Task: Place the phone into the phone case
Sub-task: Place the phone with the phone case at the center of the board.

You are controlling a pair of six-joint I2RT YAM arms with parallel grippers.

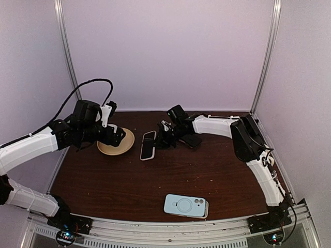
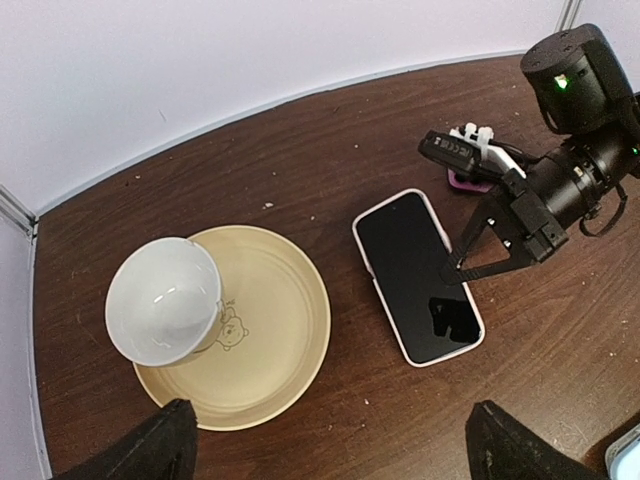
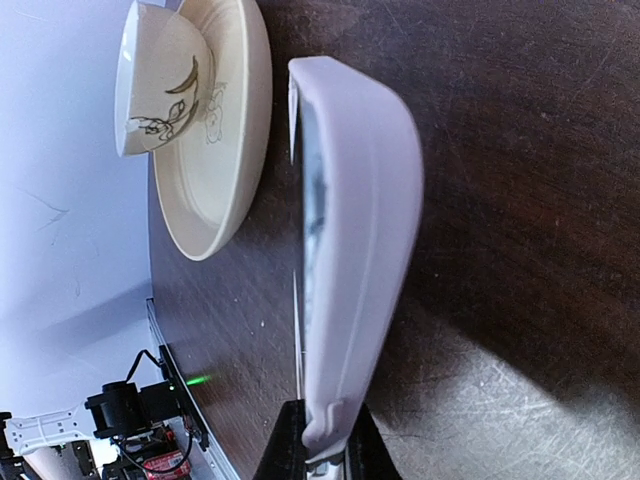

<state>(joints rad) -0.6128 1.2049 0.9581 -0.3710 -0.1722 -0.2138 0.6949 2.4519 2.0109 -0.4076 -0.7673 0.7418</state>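
At phone [image 2: 415,275] edge, right hand [image 2: 458,268] grips.

In the left wrist view the bottom edge cuts the left end effector [image 2: 330,415] to two dark stubs, a pale blue corner [image 2: 627,456] runs off at lower right, and a purple thing [image 2: 468,182] lies mostly hidden under the right arm [image 2: 572,172].

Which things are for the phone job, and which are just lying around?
For the job: phone, white phone case around it, right gripper pinching that case.
Lying about: tan plate, white bowl on it, light-blue case by the near edge.
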